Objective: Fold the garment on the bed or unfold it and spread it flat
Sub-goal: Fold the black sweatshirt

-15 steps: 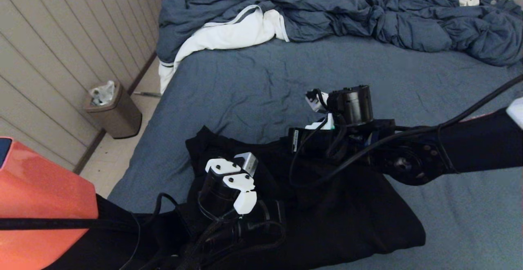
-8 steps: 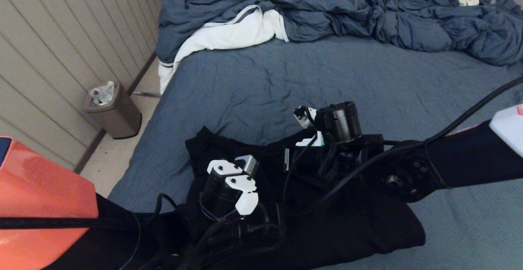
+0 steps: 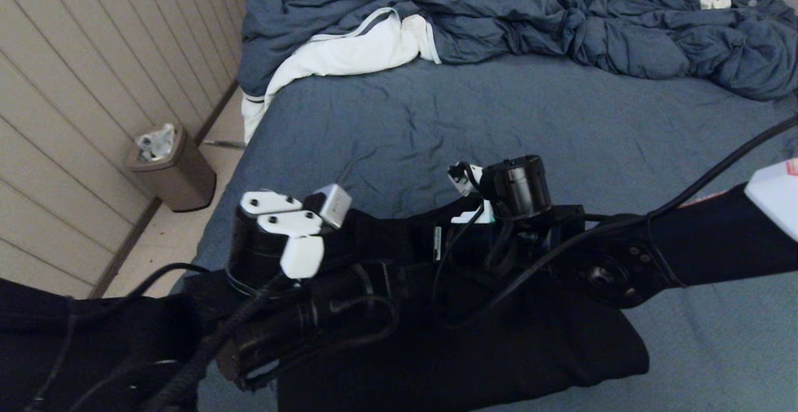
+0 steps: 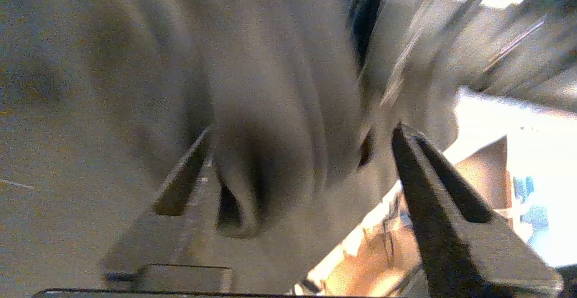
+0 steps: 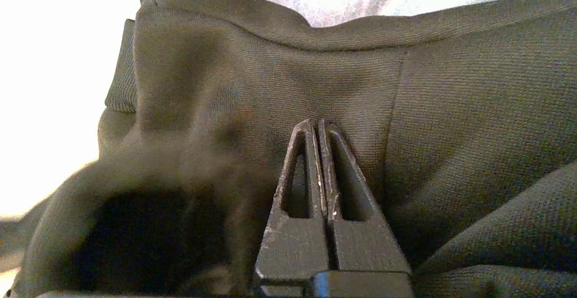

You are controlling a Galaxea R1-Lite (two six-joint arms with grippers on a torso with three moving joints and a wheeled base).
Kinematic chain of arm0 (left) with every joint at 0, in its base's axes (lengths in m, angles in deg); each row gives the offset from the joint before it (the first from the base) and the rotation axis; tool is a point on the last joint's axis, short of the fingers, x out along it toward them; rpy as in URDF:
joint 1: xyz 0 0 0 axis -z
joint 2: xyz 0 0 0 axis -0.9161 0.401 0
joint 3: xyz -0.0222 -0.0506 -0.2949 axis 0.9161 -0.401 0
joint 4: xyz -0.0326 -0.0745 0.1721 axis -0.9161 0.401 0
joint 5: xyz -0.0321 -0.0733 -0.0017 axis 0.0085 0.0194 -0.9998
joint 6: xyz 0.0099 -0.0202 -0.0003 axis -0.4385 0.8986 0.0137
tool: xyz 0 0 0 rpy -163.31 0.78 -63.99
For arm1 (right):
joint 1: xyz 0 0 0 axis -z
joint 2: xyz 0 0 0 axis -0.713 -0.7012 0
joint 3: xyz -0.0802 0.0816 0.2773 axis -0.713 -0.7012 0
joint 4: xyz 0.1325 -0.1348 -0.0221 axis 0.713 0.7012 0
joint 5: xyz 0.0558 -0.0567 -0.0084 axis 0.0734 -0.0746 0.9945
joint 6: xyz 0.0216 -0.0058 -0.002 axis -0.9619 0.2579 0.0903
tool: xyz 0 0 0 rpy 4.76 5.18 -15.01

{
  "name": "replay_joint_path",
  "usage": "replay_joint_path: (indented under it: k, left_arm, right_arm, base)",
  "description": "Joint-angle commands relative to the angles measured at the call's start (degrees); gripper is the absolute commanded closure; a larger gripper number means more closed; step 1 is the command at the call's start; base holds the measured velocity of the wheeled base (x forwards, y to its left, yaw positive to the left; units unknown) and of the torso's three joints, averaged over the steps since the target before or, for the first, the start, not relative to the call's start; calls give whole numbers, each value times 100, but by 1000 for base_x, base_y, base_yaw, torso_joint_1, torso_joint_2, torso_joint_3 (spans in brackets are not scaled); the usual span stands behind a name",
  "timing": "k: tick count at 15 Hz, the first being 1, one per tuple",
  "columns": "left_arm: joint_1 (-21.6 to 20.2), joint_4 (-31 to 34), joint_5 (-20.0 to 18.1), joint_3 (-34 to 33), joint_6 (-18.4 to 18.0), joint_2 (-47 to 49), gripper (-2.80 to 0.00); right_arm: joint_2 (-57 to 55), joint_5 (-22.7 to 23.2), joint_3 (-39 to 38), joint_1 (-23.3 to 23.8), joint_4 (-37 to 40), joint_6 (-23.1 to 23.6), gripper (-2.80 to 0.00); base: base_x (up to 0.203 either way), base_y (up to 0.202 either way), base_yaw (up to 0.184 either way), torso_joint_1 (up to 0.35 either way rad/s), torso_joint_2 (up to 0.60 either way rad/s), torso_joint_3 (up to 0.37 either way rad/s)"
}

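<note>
The garment [image 3: 530, 349], a black hoodie, lies bunched in thick layers at the near edge of the bed [image 3: 436, 119]. My left gripper [image 4: 304, 129] is open just above the hoodie's left part, with a loose fold of the garment [image 4: 279, 108] between its spread fingers, not clamped. Its wrist [image 3: 280, 237] is raised over the cloth in the head view. My right gripper [image 5: 315, 124] is shut, its tips over the garment [image 5: 473, 108] near a seam at the pile's far edge. Its wrist [image 3: 514, 187] sits low over the cloth.
A rumpled blue-grey comforter [image 3: 530, 13] and a white cloth [image 3: 349, 50] fill the far end of the bed. A brown waste bin [image 3: 171, 169] stands on the floor by the panelled wall at left. Bare sheet stretches between the hoodie and the comforter.
My left gripper has opened and let go of the hoodie, and its arm has risen and shifted left. The right arm dropped lower toward the cloth, then held still.
</note>
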Motion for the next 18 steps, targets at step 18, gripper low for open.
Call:
replay_joint_path:
  k: [18]
  left_arm:
    - [-1333, 6, -924, 170, -142, 388, -280]
  right_arm:
    - [1846, -14, -2052, -458, 37, 117, 0]
  base:
    - [0, 0, 0, 0, 0, 0]
